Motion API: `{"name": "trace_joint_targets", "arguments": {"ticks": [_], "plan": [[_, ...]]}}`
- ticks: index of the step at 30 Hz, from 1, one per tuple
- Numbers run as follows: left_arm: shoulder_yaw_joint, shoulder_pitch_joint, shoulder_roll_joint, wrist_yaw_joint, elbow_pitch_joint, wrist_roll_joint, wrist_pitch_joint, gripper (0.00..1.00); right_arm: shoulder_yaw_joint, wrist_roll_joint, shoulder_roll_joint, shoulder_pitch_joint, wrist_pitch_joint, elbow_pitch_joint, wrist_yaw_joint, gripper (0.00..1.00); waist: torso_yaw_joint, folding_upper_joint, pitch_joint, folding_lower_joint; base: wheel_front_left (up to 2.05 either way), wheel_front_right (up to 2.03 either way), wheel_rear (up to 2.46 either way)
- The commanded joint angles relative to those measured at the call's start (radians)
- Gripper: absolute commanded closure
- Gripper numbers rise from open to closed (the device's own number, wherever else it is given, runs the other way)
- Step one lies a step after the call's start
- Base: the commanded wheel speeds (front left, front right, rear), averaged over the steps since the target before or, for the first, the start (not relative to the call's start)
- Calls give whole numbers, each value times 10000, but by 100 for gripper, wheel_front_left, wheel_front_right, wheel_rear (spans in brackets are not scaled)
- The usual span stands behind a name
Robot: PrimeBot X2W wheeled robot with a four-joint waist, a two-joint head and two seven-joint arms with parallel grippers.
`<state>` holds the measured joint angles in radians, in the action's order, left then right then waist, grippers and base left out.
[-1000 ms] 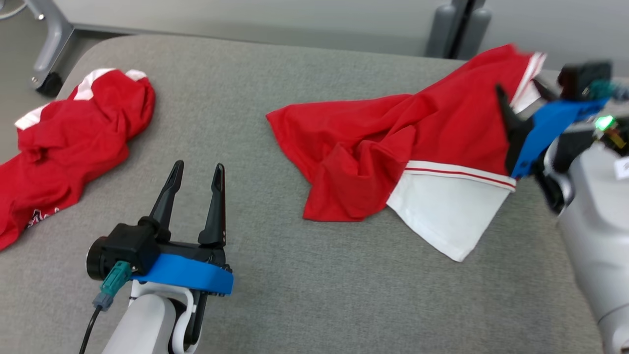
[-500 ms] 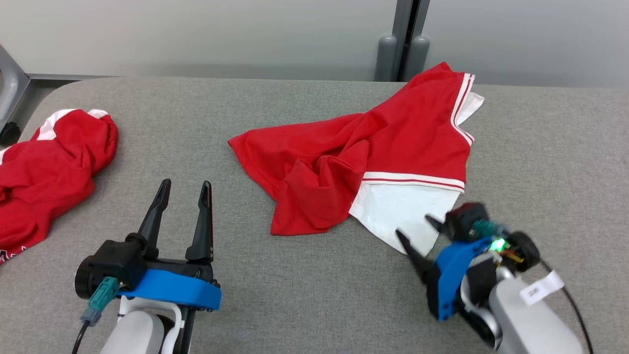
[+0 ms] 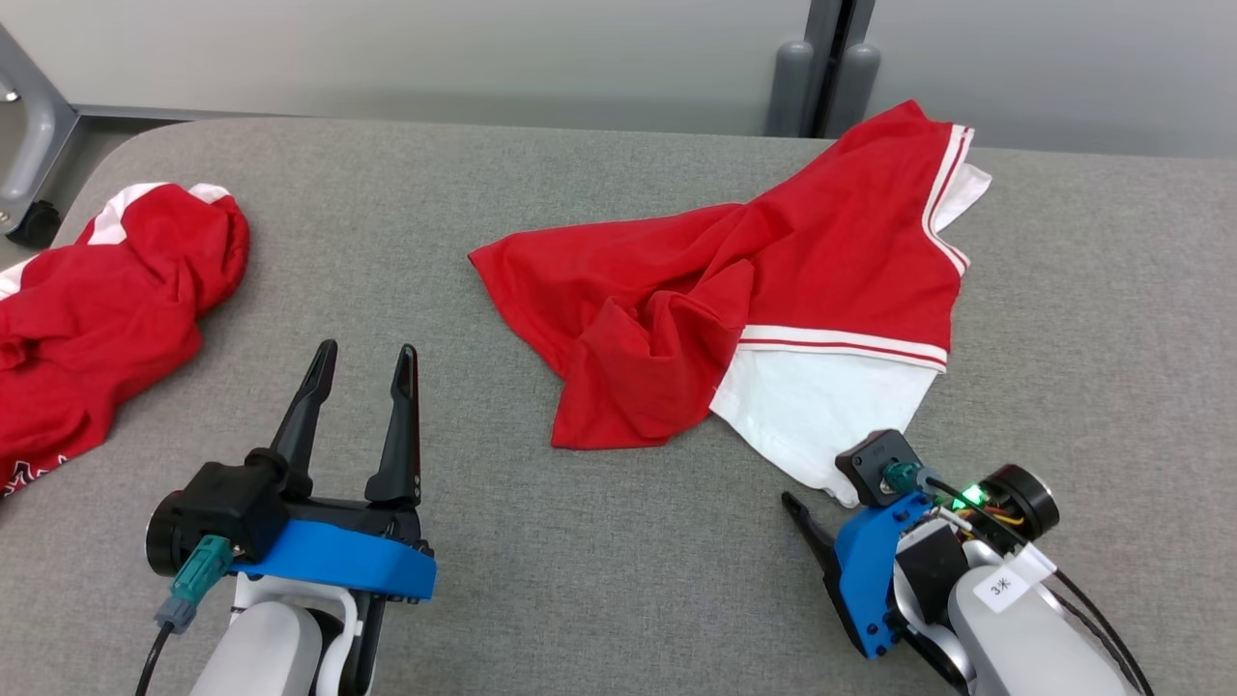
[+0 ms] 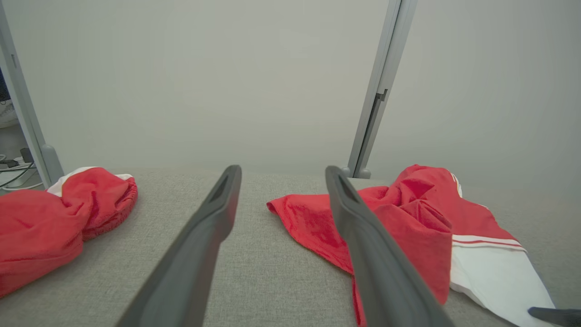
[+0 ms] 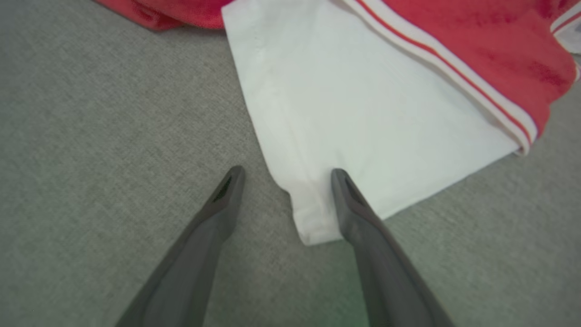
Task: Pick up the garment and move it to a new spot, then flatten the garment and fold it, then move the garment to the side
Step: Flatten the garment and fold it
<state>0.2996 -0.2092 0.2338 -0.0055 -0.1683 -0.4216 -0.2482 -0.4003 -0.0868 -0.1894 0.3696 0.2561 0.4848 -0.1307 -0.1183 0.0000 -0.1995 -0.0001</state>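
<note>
The garment (image 3: 773, 280), red with a white striped panel, lies crumpled on the grey table (image 3: 599, 580) at centre right. Its white corner (image 5: 313, 227) points toward me. My right gripper (image 3: 826, 483) stands open at that corner. In the right wrist view the right gripper (image 5: 286, 171) has one finger over bare table and the other over the white cloth, with the corner tip between them. My left gripper (image 3: 362, 353) is open and holds nothing, left of the garment (image 4: 408, 213) over bare table. The left wrist view shows the left gripper (image 4: 282, 169) pointing at the back wall.
A second red and white garment (image 3: 106, 290) lies bunched at the table's left edge, partly hanging over it. A grey post (image 3: 821, 77) rises behind the table's far edge. A caster leg (image 3: 29, 145) stands at the far left.
My right gripper has come from the garment's far right edge down to its near white corner. The head camera shifted. The left gripper and the garment stayed put.
</note>
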Motion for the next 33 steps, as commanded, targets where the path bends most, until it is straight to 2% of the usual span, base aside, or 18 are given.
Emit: {"name": "trace_joint_targets", "arguments": {"ticks": [1,3,4,5,6,10,13,21,27,31,32,33], "plan": [[-31,-142,30,-2,1,-50,-5,0,-75,126,-56,69,141,266,-1,0,-66,0,-68,1,0,0,0],[-8,-206,20,-17,-8,-54,-14,0,-52,183,-121,224,116,563,2,0,-110,0,-127,1,0,0,0],[-3,-224,20,-20,-15,-63,-20,0,-1,207,-133,298,129,718,10,5,-123,0,-141,1,0,0,0],[0,-233,19,-14,-28,-69,-25,0,91,247,-132,369,103,848,11,71,-131,0,-151,1,0,0,0],[1,-235,23,-10,-40,-71,-30,0,183,269,-126,422,58,949,13,100,-133,0,-156,1,0,0,0],[-74,-175,83,72,-70,-95,-47,0,858,434,-109,419,-180,957,10,100,-30,0,-63,1,0,0,0],[-145,-25,134,147,-42,-111,-60,0,1546,552,-35,91,-466,531,5,100,162,0,81,1,0,0,0],[-332,250,325,326,74,-205,-70,0,3780,954,38,-1629,-481,-1680,1,100,901,0,362,1,0,0,0],[-488,490,503,452,244,-252,-57,0,5301,1312,633,-2817,-38,-3275,1,100,1288,0,355,1,0,0,0],[-501,580,555,503,295,-299,-23,0,5722,1201,1027,-3394,197,-3828,1,100,1352,0,342,1,0,0,0],[-504,586,569,502,307,-311,-20,0,5722,1113,1120,-3525,204,-3924,1,0,1363,0,351,1,0,0,0],[-505,597,584,514,308,-323,-17,0,5691,980,1162,-3625,142,-3977,1,0,1373,0,372,1,0,0,0]]}}
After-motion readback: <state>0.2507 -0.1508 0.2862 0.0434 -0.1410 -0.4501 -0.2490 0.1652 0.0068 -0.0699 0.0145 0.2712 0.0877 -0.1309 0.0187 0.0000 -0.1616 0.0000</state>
